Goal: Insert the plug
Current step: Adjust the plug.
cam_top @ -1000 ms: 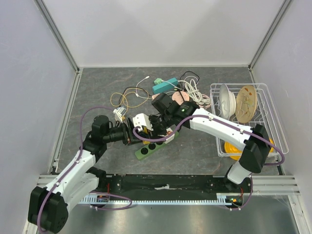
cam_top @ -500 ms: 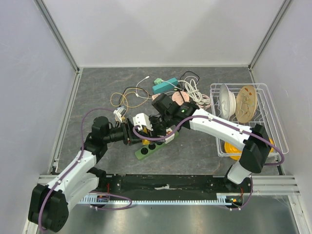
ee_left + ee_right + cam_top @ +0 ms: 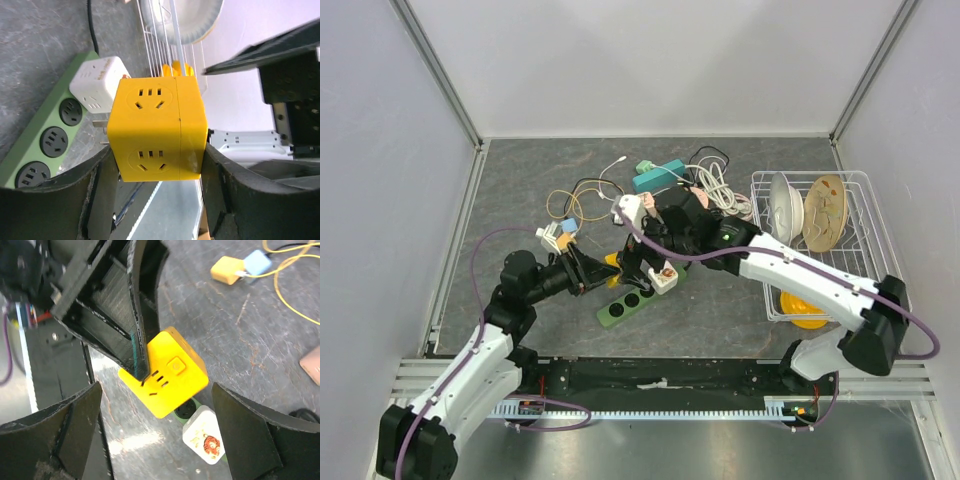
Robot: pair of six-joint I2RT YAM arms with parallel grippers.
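We hold the yellow cube plug [image 3: 155,130] in our left gripper [image 3: 157,172], clamped between its fingers, the green power strip [image 3: 45,145] close beyond them. Our right gripper [image 3: 156,388] stands wide, near the cube but apart.

your two arms share one look: white shells on the long links, black blocks at the joints. on the left arm [image 3: 485,350] a purple cable [image 3: 480,290] loops out beside the black elbow. on the right arm [image 3: 800,272] a second purple cable [image 3: 928,325] runs along the white link and bows out past the black joint at the right. your left gripper [image 3: 156,155] has matte black fingers [image 3: 100,200] with rounded edges; your right gripper [image 3: 156,389] has broad, curved black fingers [image 3: 65,425] of the same finish.
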